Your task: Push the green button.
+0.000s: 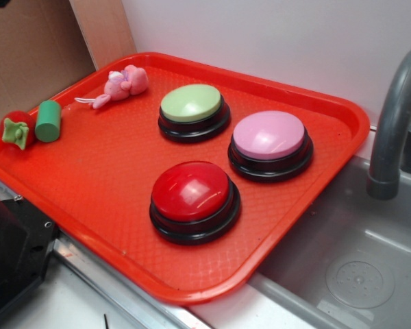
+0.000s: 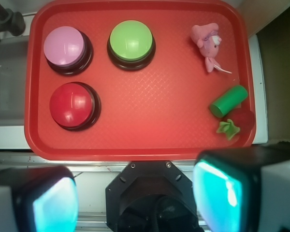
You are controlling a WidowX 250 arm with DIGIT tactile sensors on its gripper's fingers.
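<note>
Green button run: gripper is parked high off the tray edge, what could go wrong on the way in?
1. The green button sits close beside the pink button; with the fingers spread, one might clip the pink dome.
2. The red button lies nearer the gripper, so a low approach could press it first.
3. A small green cylinder could be mistaken for the target.

Exterior view oblique and close over the red tray [image 1: 192, 288]; wrist view straight down from higher, sharing it.
</note>
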